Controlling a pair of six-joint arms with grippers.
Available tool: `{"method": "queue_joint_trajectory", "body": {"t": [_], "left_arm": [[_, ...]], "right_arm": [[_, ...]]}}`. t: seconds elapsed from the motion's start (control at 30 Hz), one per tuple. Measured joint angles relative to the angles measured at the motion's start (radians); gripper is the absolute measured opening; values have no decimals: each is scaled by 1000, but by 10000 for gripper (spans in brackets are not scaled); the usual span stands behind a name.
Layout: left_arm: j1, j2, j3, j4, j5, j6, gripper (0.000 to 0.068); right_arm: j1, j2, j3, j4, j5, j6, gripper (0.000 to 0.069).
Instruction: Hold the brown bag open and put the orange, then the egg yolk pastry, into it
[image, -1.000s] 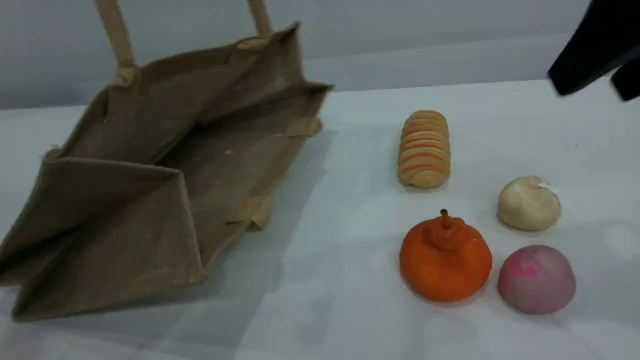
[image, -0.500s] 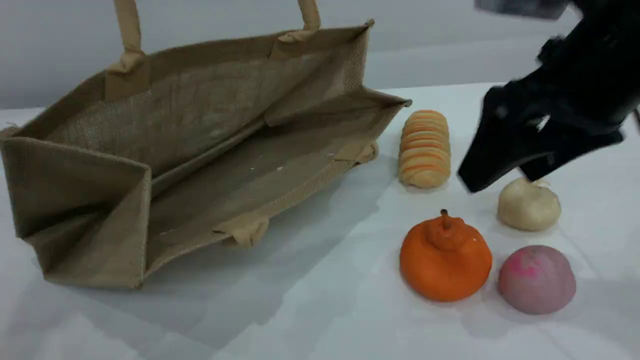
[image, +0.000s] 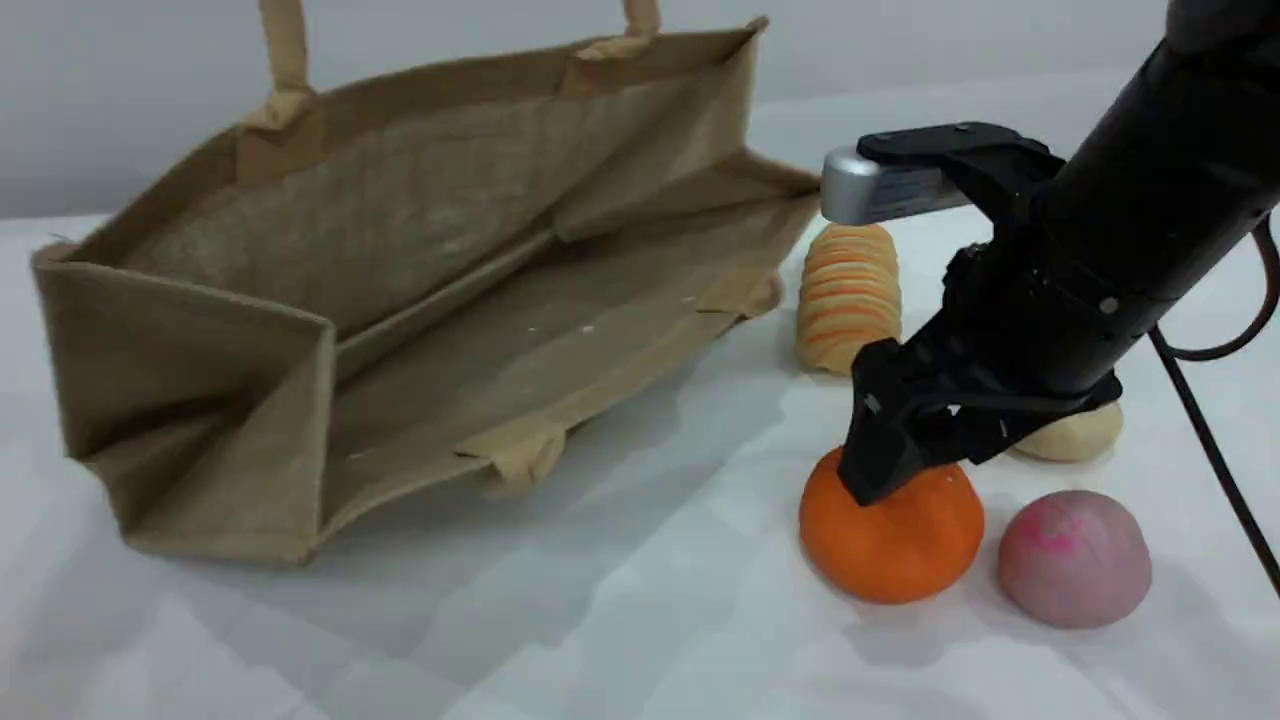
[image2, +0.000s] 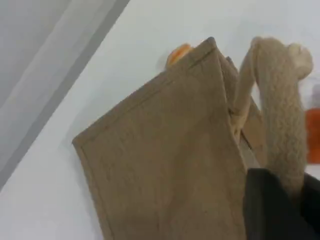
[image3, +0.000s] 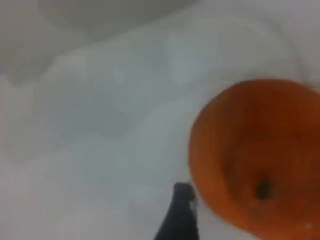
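Observation:
The brown bag (image: 420, 290) lies tilted at the left with its mouth gaping toward the camera. Its far handle (image: 283, 55) runs up out of the scene view. In the left wrist view my left gripper (image2: 287, 192) is shut on that padded handle (image2: 282, 115), above the bag's outer wall (image2: 165, 155). My right gripper (image: 925, 465) hangs open straight over the orange (image: 890, 545), its fingers astride the fruit's top, and the stem is hidden. The right wrist view shows the orange (image3: 257, 157) close beside one fingertip (image3: 180, 215). The egg yolk pastry (image: 1080, 437) peeks out behind the right arm.
A ridged, orange-striped bread (image: 845, 295) lies just behind the orange, near the bag's right corner. A pink dome bun (image: 1073, 558) sits right of the orange. The right arm's cable (image: 1215, 450) hangs at the far right. White tabletop (image: 640, 620) stretches across the front.
The bag rose, shifted right and opened wider. My right arm came down from the upper right, ending over the orange and covering most of the pastry.

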Motion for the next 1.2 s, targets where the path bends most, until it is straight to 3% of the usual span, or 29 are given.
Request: {"method": "queue_joint_trajectory", "body": {"t": [0.33,0.73,0.8,0.9,1.1,1.2], "left_arm": [[0,0,-1,-17,0,2,99],[0,0,-1,-17,1,3,99],[0,0,-1,-17,1,3,99],[0,0,-1,-17,1,3,99],[0,0,-1,-17,1,3,99],[0,0,-1,-17,1,3,99]], "right_arm": [[0,16,-1,8,-104,0,590],[30,71,-1,45,-118,-27,570],[30,72,-1,45,-118,-27,528],[30,72,-1,66,-118,-27,408],[30,72,-1,67,-118,-27,93],[30,59,-1,67,-113,-27,43]]}}
